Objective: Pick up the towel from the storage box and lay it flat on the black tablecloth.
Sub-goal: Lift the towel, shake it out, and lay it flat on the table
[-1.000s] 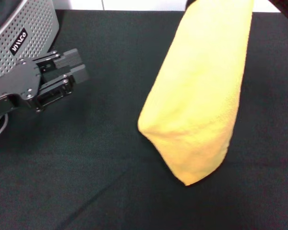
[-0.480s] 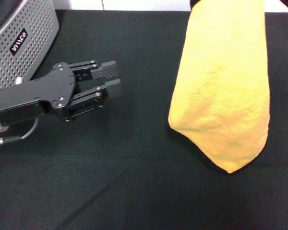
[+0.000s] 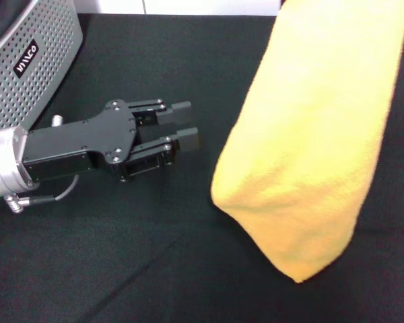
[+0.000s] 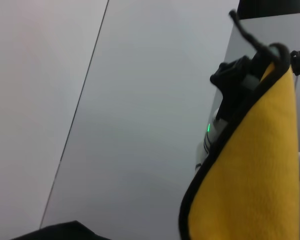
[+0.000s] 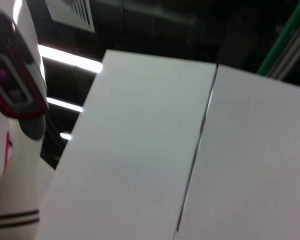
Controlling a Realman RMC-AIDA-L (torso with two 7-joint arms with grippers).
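Head view: right tool out of frame, above the upper edge; towel (image 3: 310, 148) hanging down from there, yellow face outward, top cut off, lowest corner low over the black tablecloth (image 3: 121, 256), contact not determinable. Grey-green face hidden. Storage box (image 3: 27, 60) cropped at the upper left corner, only one perforated wall and its black label showing, interior unseen. Left tool (image 3: 186, 123) reaching out just beside the box and just left of the towel, well above the cloth, fingers (image 3: 183, 139) empty, a narrow gap between them. Left wrist view: towel (image 4: 255, 175) with dark stitched edge, upper corner pinched by a dark clamp, presumably the right tool (image 4: 245, 80), blurred. Right wrist view: only pale panels, ceiling lights and part of the white robot body, no towel, no fingers.
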